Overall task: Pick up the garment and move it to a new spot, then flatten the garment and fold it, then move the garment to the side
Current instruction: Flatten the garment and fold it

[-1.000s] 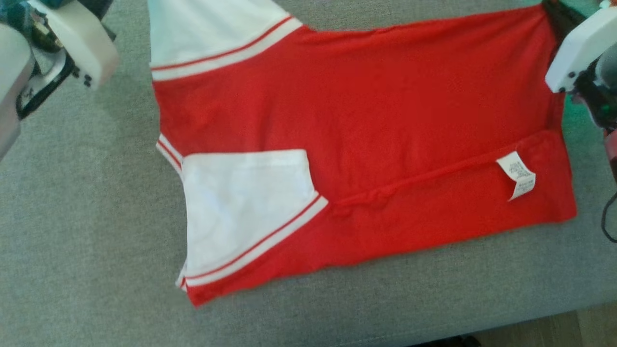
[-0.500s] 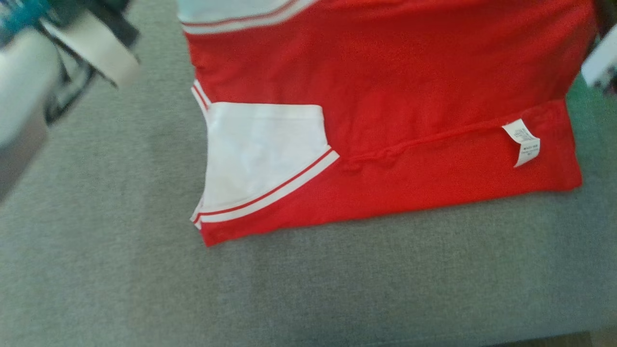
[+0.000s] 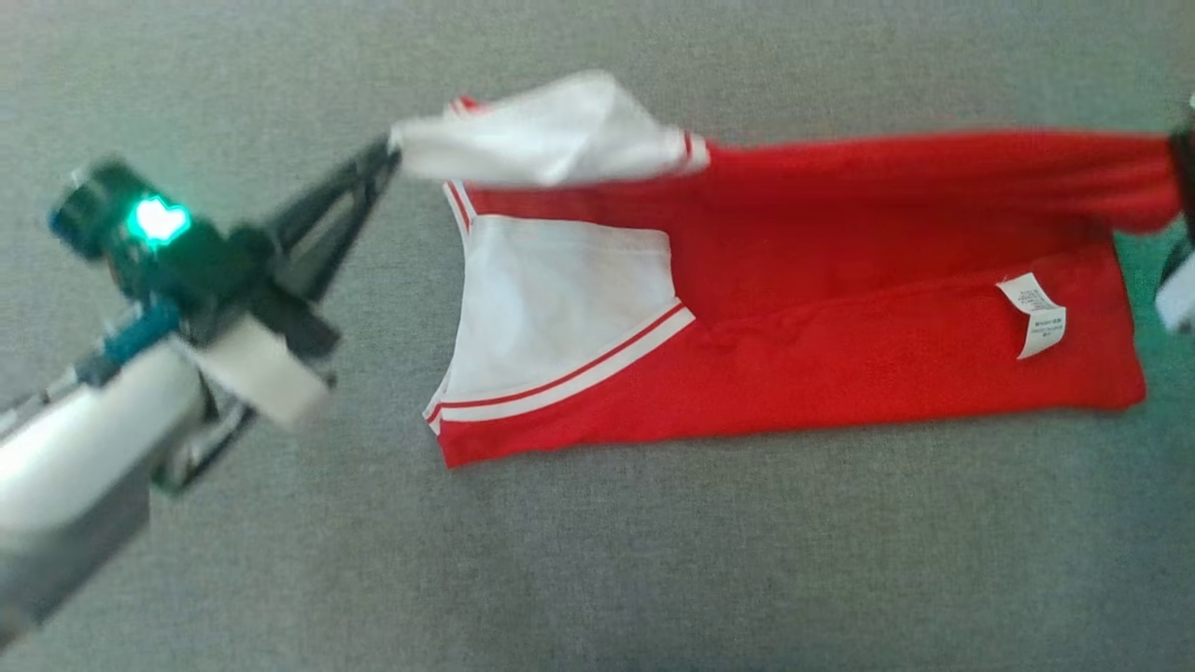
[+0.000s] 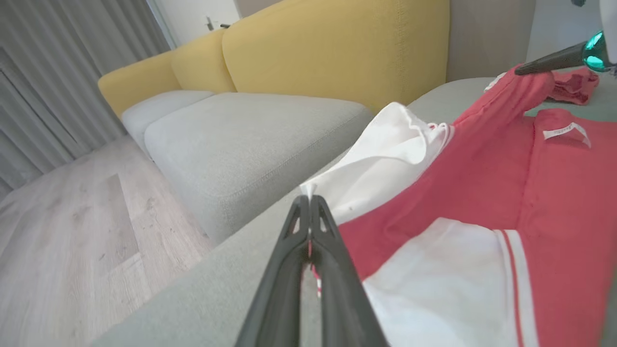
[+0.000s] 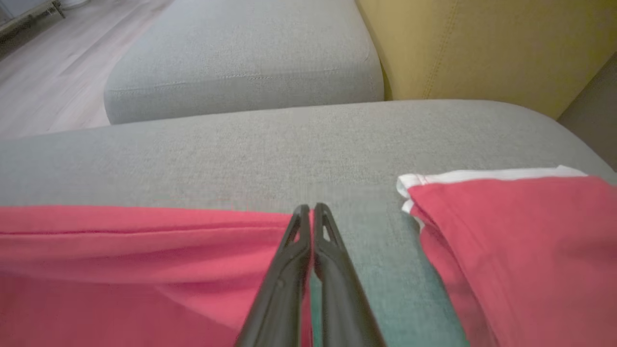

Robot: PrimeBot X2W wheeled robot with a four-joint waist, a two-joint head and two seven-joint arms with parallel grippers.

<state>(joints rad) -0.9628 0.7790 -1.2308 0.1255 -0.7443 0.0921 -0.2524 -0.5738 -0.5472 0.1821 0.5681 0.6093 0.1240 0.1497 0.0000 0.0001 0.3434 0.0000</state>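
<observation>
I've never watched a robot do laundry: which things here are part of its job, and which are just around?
In the job: red-and-white T-shirt, left gripper pinching its white sleeve, right gripper pinching its red edge, grey cushion beneath.
Just around: yellow sofa back, neighbouring grey seat, wood floor, curtain.

wide grey sofa seat (image 3: 280,579), woven fabric. second grey seat (image 4: 250,140) to its left. yellow back cushions (image 4: 337,48) along the far side. pale wood floor (image 4: 72,241) further left, grey curtain (image 4: 48,67) beyond.

Surface: grey woven cushion (image 3: 653,560), seat-like, broad.
Lying on it: garment (image 3: 840,373), red with white sleeves.
Contact: near half flat on the fabric; far edge raised.
</observation>
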